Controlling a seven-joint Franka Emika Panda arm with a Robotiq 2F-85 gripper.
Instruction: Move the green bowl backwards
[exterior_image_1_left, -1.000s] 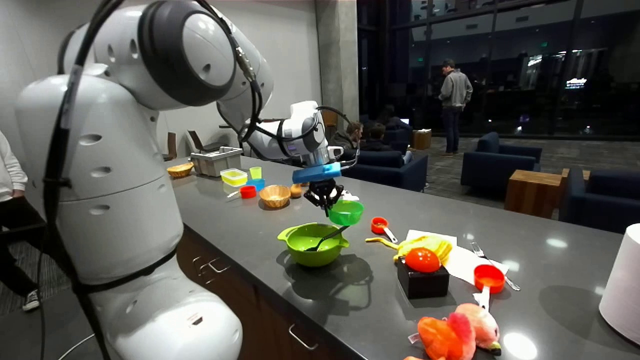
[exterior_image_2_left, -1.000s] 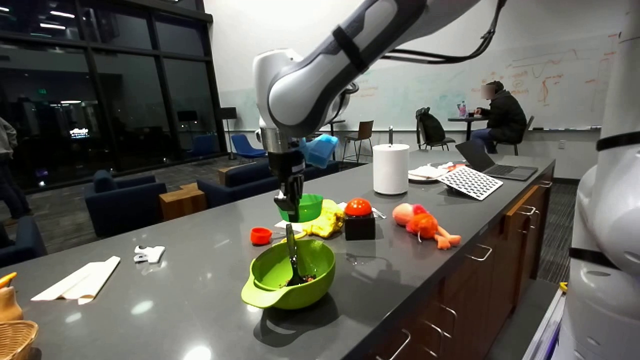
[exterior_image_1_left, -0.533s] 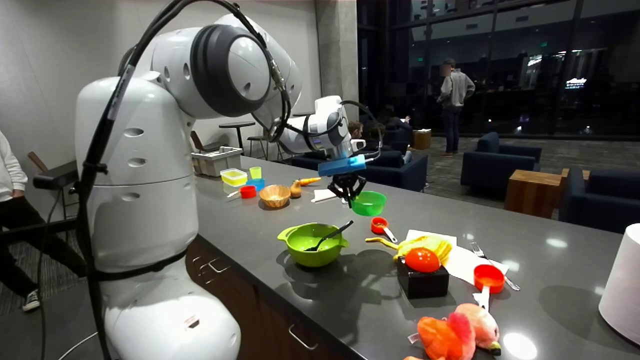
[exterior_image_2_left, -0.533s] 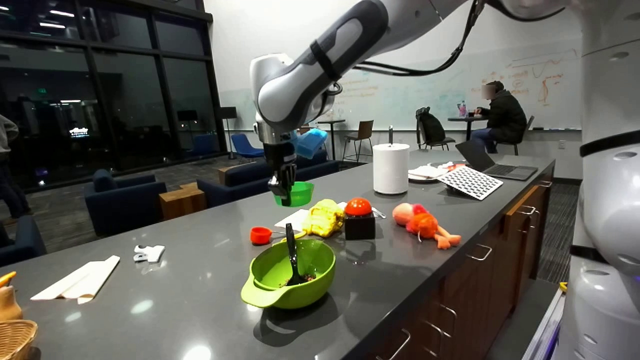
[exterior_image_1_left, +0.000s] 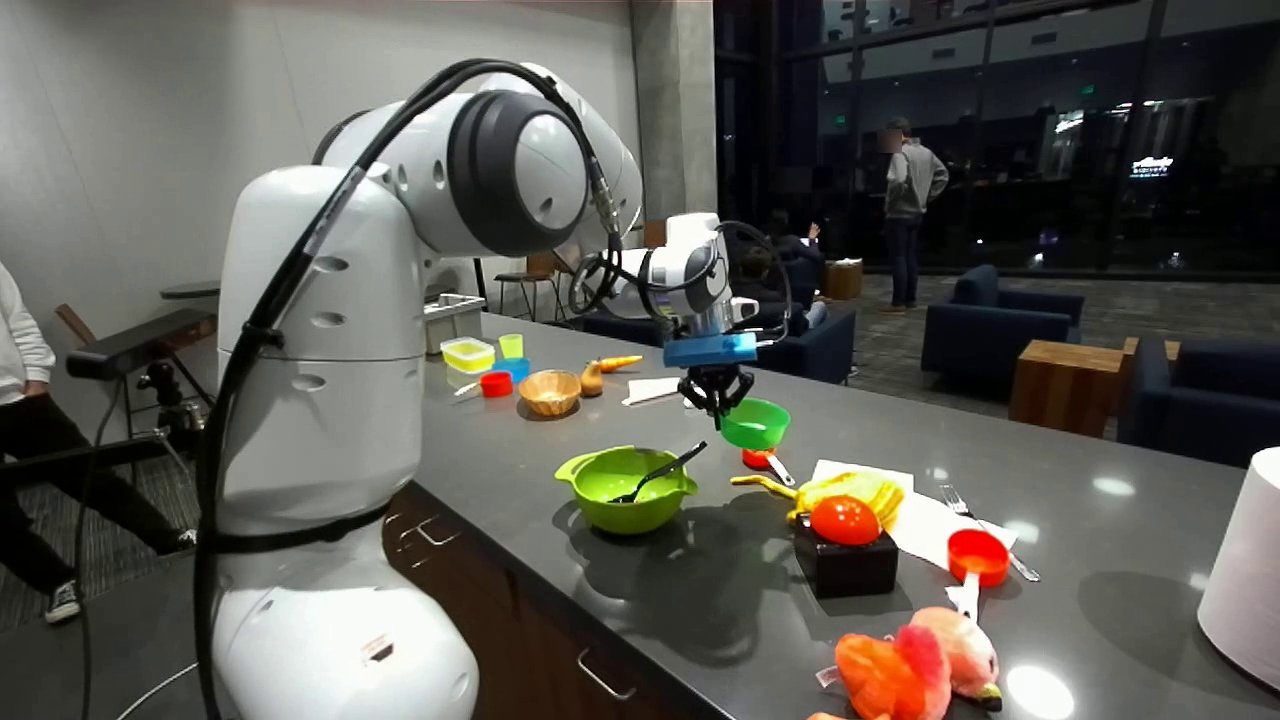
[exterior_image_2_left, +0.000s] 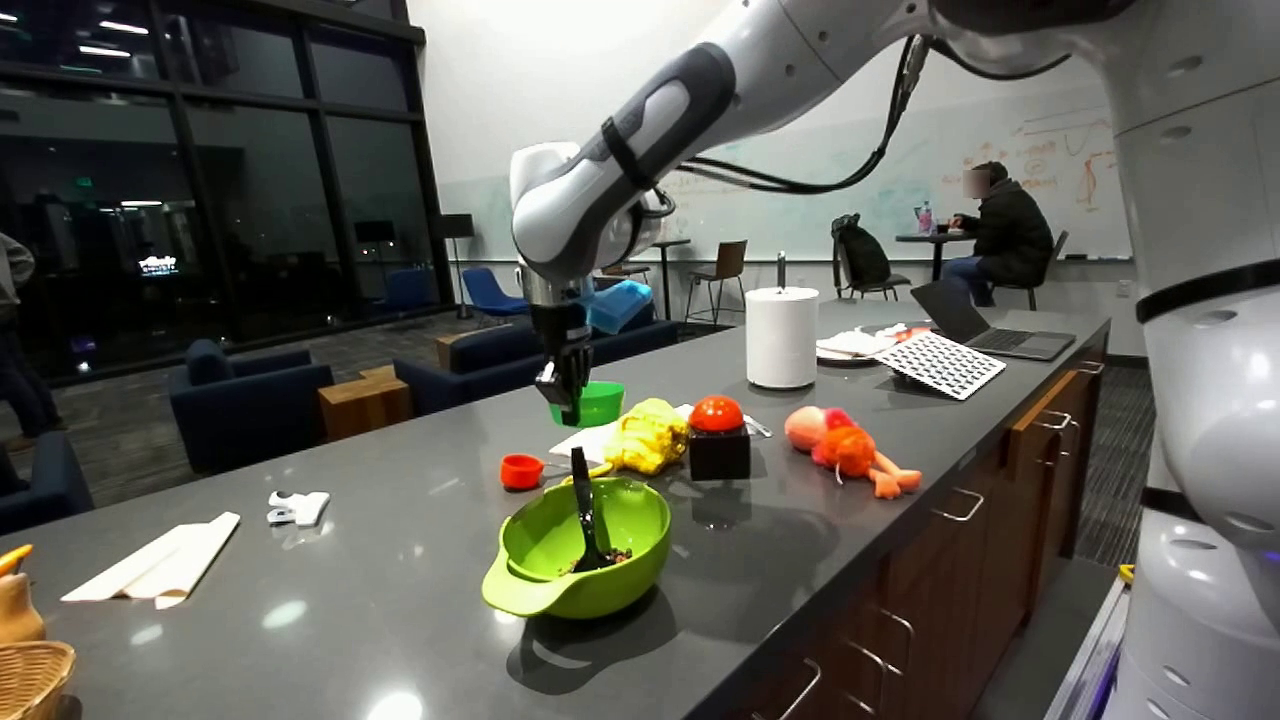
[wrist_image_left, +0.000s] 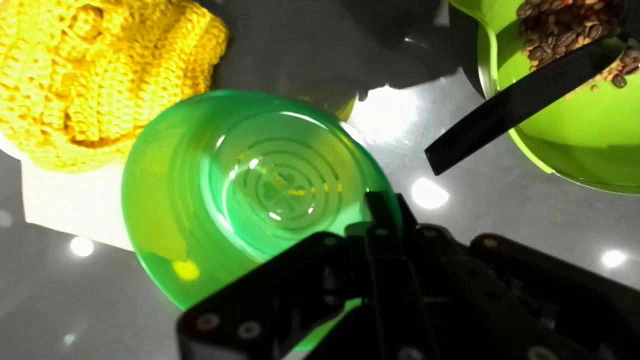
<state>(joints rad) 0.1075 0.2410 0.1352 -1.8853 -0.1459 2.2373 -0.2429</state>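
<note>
Claw (wrist_image_left: 395, 210) holds the green bowl (wrist_image_left: 265, 187) aloft by its rim

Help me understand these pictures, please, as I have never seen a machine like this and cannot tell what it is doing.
The machine is a white, jointed robot arm ending in a black tool. The exterior views look at it and the counter from two different places outside it; the close-up is taken from its wrist, looking down. The tool grips a small green bowl by the rim, and the bowl seems to hang above the counter. A larger lime bowl stands on the counter, with a black utensil leaning in it and beans inside. Beyond it, in an exterior view, lie a yellow knitted cloth, a red dome on a black box, and a soft toy.
</note>
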